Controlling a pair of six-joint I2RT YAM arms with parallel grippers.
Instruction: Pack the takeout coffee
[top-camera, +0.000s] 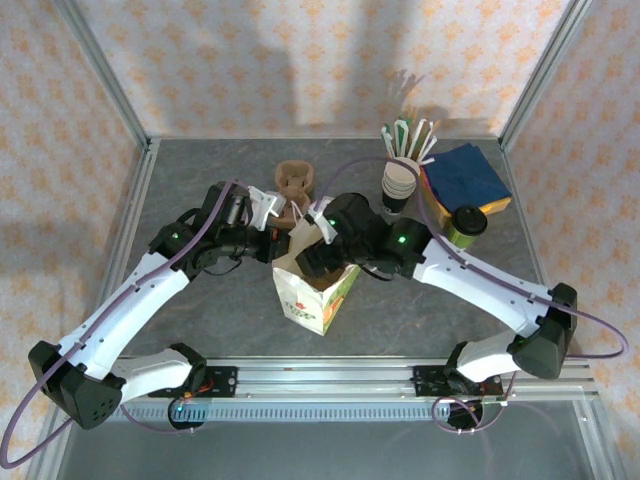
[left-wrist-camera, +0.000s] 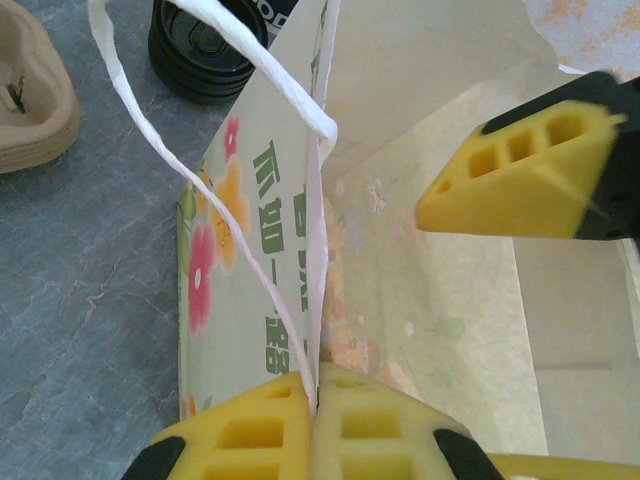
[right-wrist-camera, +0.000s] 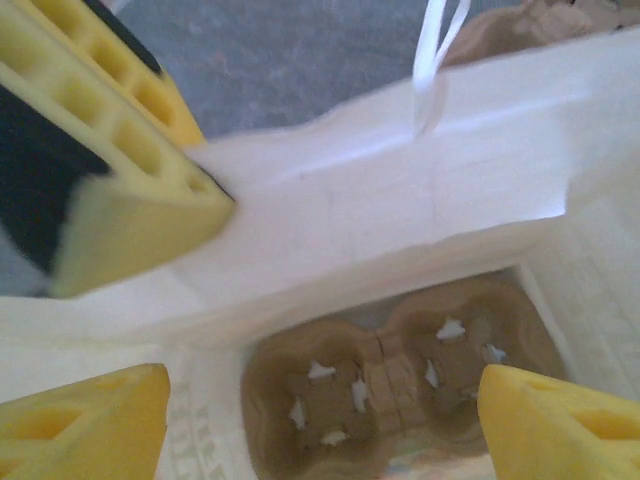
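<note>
At the bag, right gripper spread wide, empty, left gripper clamped on its edge.

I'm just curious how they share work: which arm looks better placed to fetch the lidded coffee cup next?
Probably the right. The right gripper is open over the paper bag, and the takeout coffee stands on that side. The left gripper is pinching the bag's rim.

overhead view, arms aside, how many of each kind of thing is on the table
paper bag: 1
pulp carrier: 2
cup stack: 1
lidded cup: 1
blue napkin pile: 1
bundle of green-and-white sticks: 1
total: 7
</note>
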